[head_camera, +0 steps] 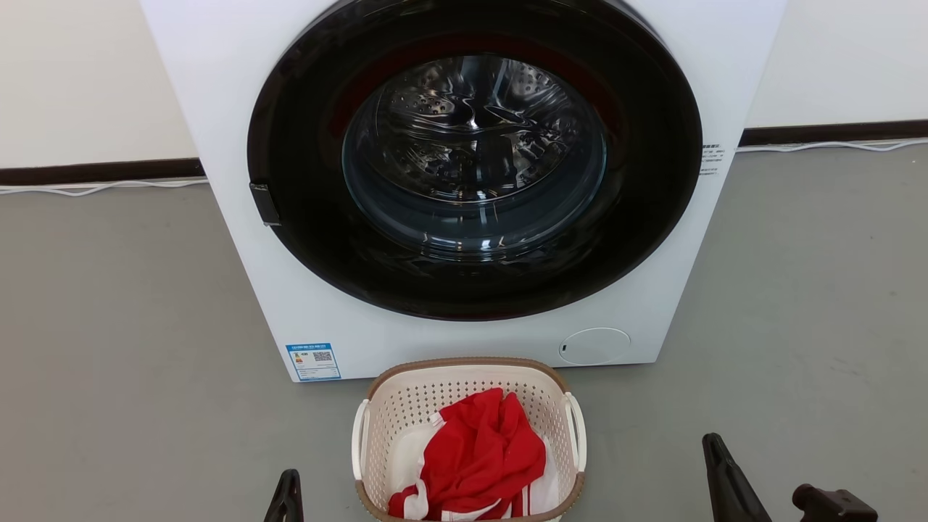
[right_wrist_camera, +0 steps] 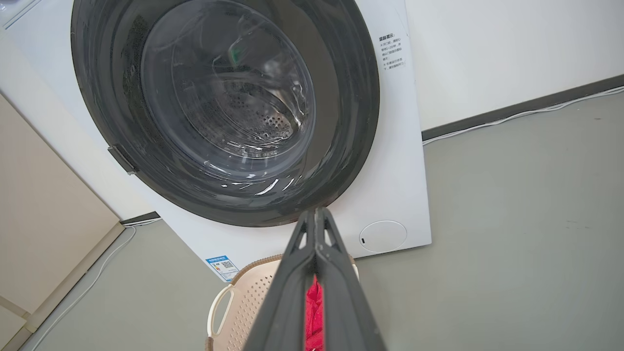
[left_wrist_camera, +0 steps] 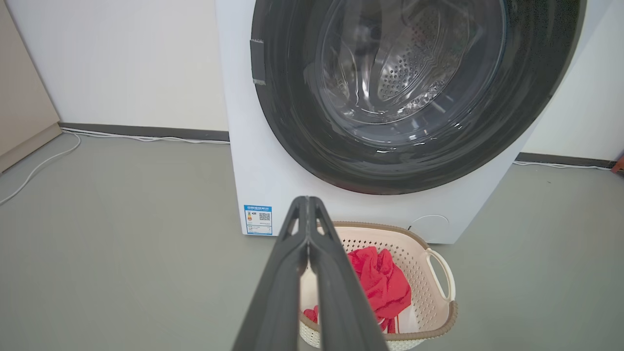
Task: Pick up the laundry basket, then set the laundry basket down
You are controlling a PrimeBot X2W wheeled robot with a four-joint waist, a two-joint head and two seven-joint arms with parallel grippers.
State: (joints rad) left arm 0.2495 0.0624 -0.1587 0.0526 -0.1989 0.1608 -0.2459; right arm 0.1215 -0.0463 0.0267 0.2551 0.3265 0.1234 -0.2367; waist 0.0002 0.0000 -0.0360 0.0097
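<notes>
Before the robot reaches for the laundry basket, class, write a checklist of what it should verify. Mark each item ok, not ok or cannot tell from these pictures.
1. laundry basket upright on the floor: ok.
2. Both white loop handles free of cloth: ok.
3. left gripper open for a grasp: not ok, it is shut.
4. right gripper open for a grasp: not ok, it is shut.
5. Grippers at the handles: not ok, both stand apart from the basket and hold nothing.
6. red and white garment wholly inside the rim: cannot tell, the near rim is partly out of view.
</notes>
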